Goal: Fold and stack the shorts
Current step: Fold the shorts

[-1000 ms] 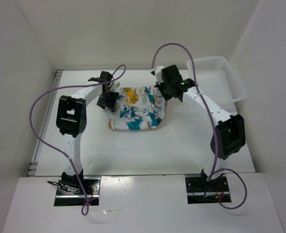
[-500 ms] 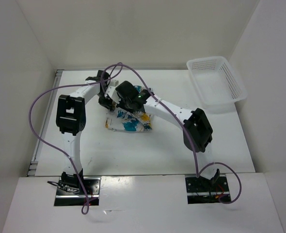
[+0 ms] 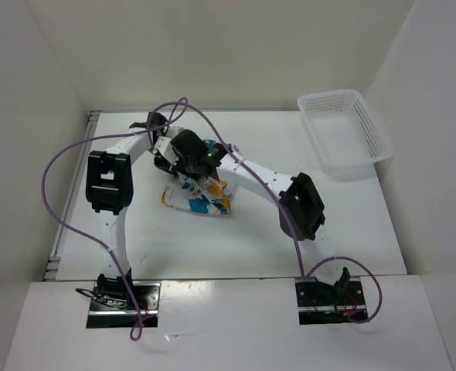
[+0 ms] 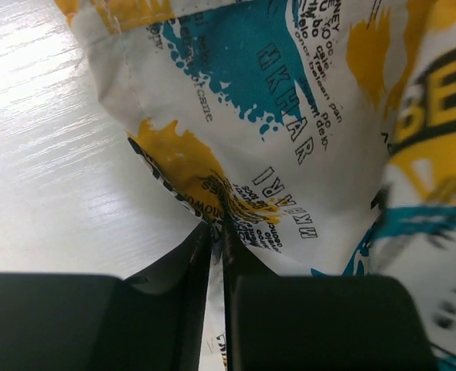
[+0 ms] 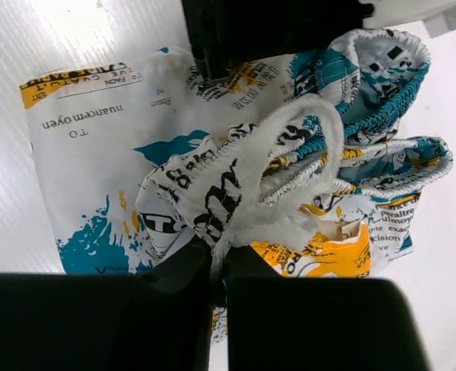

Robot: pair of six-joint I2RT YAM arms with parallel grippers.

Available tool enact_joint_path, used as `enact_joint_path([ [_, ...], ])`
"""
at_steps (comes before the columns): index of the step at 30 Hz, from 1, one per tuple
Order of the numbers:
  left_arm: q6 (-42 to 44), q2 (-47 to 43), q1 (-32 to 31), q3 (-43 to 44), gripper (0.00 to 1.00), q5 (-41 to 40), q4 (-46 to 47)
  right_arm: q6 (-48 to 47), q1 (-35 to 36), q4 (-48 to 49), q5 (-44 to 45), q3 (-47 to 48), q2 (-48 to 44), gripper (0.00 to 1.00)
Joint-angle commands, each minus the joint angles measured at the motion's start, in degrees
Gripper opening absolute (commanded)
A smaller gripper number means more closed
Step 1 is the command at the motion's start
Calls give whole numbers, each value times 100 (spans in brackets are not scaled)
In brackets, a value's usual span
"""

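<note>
Pinching a thin ridge of printed cloth, my left gripper [image 4: 215, 232] has its jaws drawn almost together, with a fold of the shorts [image 4: 290, 116] caught between the tips just above the white table [image 4: 50, 154]. My right gripper [image 5: 219, 249] is clamped tight on a bunch of the elastic waistband [image 5: 321, 147], which loops up out of its tips while the rest of the garment lies flat beneath it.

From above, both wrists meet over the far-left part of the shorts. The right arm [image 3: 267, 182] reaches diagonally across from its base to get there. The shorts sit left of the table's middle, gathered narrow, with the near half showing and the far half hidden under the grippers. The white lattice basket [image 3: 344, 131] stands at the far right corner, well apart from all this.

I judge the step in hand to be a side-over-side fold, with one edge held over the opposite one; stacking has not begun. The next move calls for setting the right gripper's edge down square on the edge the left one holds. The left grip should serve as the anchor, and then both should let go without dragging the cloth. The bunched elastic looks springy, so I would press it flat before pulling away.
</note>
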Motion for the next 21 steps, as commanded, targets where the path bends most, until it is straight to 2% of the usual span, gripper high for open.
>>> enact_joint_path([
  [1, 27, 77, 76, -146, 17, 174, -118, 146, 267, 190, -120, 229, 38, 9],
  [3, 27, 77, 129, -146, 20, 174, -118, 41, 320, 137, -339, 228, 38, 38],
  [5, 27, 25, 252, -146, 27, 112, -118, 41, 373, 59, -619, 447, -14, 51],
  [6, 27, 25, 305, -146, 37, 60, -118, 136, 373, -38, -734, 665, -15, 52],
  [9, 27, -28, 577, -32, 58, 7, -179, 260, 426, -310, -1515, 982, -304, 58],
  [11, 27, -80, 814, 108, 66, -54, -241, 313, 426, -372, -1789, 984, -506, 58],
  [13, 27, -142, 946, 240, 72, -204, -372, 296, 426, -373, -1808, 546, -883, 59],
  [17, 27, -502, 1114, 521, 76, 49, -540, -21, 374, -127, -1080, -973, -1613, 62],
  [18, 27, -685, 1053, 522, 77, 173, -609, -82, 278, 4, -852, -1637, -1866, 65],
  [21, 27, -1021, 685, 522, 79, 262, -610, -82, 172, 268, -369, -2705, -2132, 68],
])
